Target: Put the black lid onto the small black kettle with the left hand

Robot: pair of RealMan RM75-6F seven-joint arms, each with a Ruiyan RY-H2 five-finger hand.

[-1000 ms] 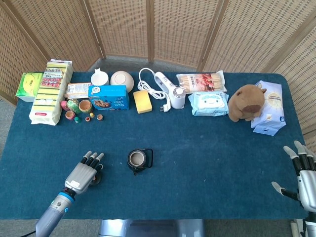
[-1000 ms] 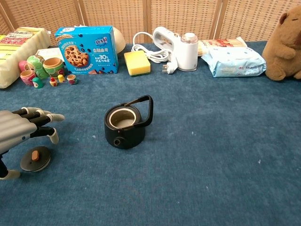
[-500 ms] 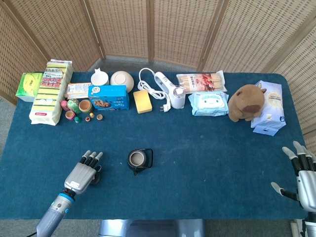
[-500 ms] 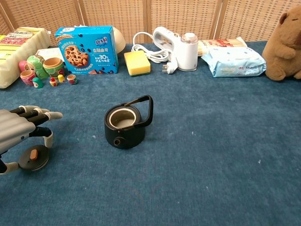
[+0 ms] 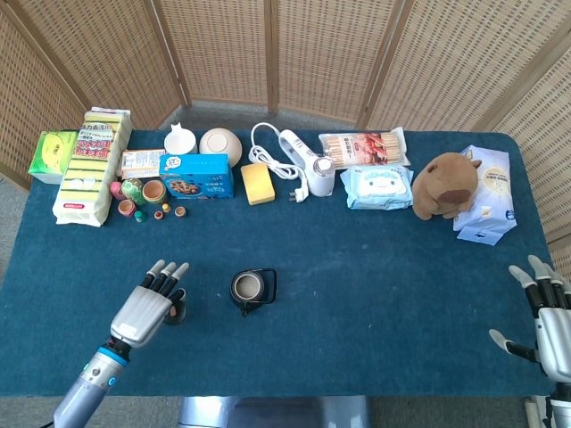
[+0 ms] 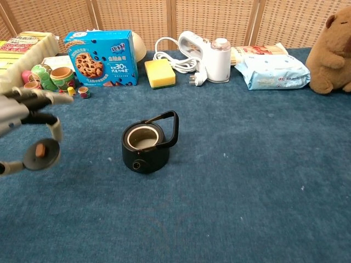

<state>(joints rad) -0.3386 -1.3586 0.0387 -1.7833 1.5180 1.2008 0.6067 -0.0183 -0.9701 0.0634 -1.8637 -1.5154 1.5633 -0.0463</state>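
Observation:
The small black kettle (image 5: 252,290) (image 6: 146,146) stands open-topped on the blue table, its handle tipped to the right. My left hand (image 5: 145,308) (image 6: 24,120) is to the kettle's left and pinches the black lid (image 6: 41,154) (image 5: 177,309) between thumb and a finger, above the cloth. The lid has a small brown knob and tilts toward the chest camera. My right hand (image 5: 546,319) hangs at the table's right edge with its fingers spread and nothing in it.
Along the back stand a blue cookie box (image 6: 100,57), nesting dolls (image 6: 50,81), a yellow sponge (image 6: 159,74), a white appliance with cord (image 6: 205,55), wipes (image 6: 272,72) and a plush capybara (image 6: 332,50). Sponge packs (image 5: 86,165) lie at far left.
My left hand has closed on the lid and lifted it off the table, rising and shifting slightly forward. The kettle and right hand have not moved.

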